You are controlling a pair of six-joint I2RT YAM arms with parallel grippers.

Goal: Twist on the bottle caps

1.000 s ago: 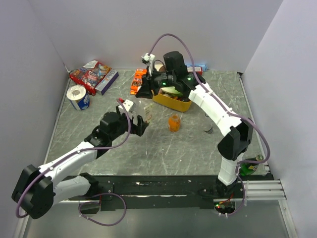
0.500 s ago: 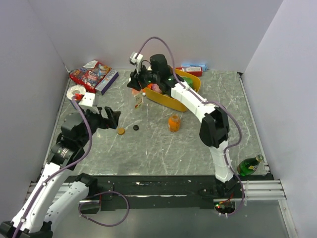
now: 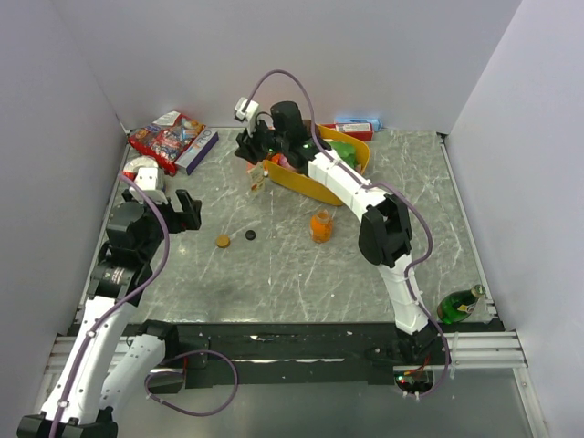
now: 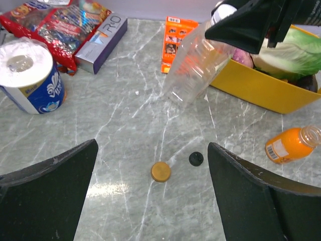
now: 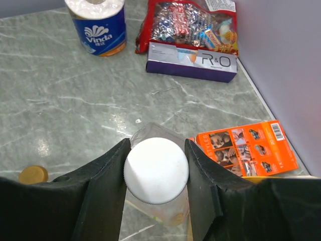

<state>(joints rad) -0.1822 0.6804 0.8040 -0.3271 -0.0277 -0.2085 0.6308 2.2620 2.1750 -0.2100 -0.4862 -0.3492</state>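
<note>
You are looking at a grey, marble-patterned tabletop (image 3: 292, 274) with pale veins running across it; three plain walls close it in; the back wall (image 3: 274, 55) runs straight along the far edge, while the left wall (image 3: 46, 137) and the right wall (image 3: 534, 137) slant in at the sides; all three are a flat pale lilac-grey; a black strip (image 3: 301, 339) lines the near edge, with a silver rail (image 3: 488, 349) at its right end; the light is soft and even; your left wrist view shows one bright glare patch (image 4: 113, 187) on the stone.
</note>
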